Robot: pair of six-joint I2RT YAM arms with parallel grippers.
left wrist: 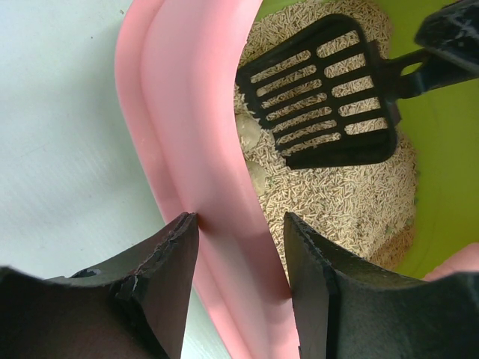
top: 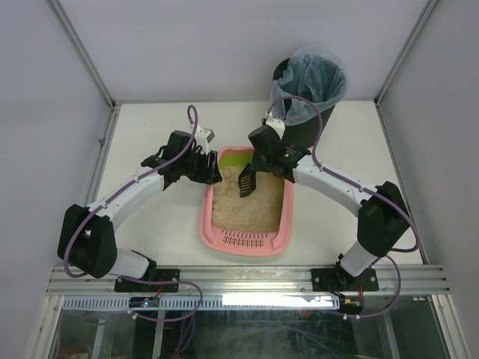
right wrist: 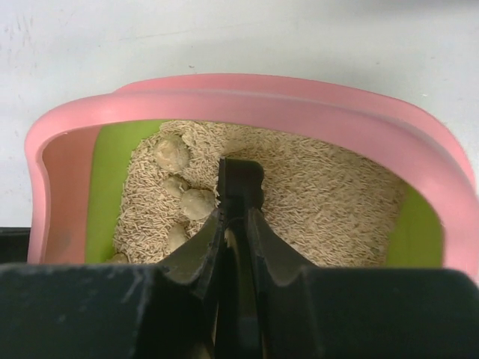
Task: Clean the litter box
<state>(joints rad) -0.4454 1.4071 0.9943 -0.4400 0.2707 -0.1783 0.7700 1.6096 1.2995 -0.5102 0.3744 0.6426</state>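
The left gripper (left wrist: 239, 224), jaws half apart, straddles the litter box's smooth pink wall; the right gripper (right wrist: 236, 224) pinches tight the flat, slotted black scoop (left wrist: 322, 90), above grainy beige litter (right wrist: 322, 202) inside that box.

Bin (top: 299, 133): we see it black and round, upper right of the overhead view.
Bag (top: 318, 78): bluish, lining the bin's open mouth.
Scoop (top: 245, 179) (left wrist: 337, 155): black, slotted, frame centre, blade tilted downward.
Table (top: 142, 134): white, we find it under everything.
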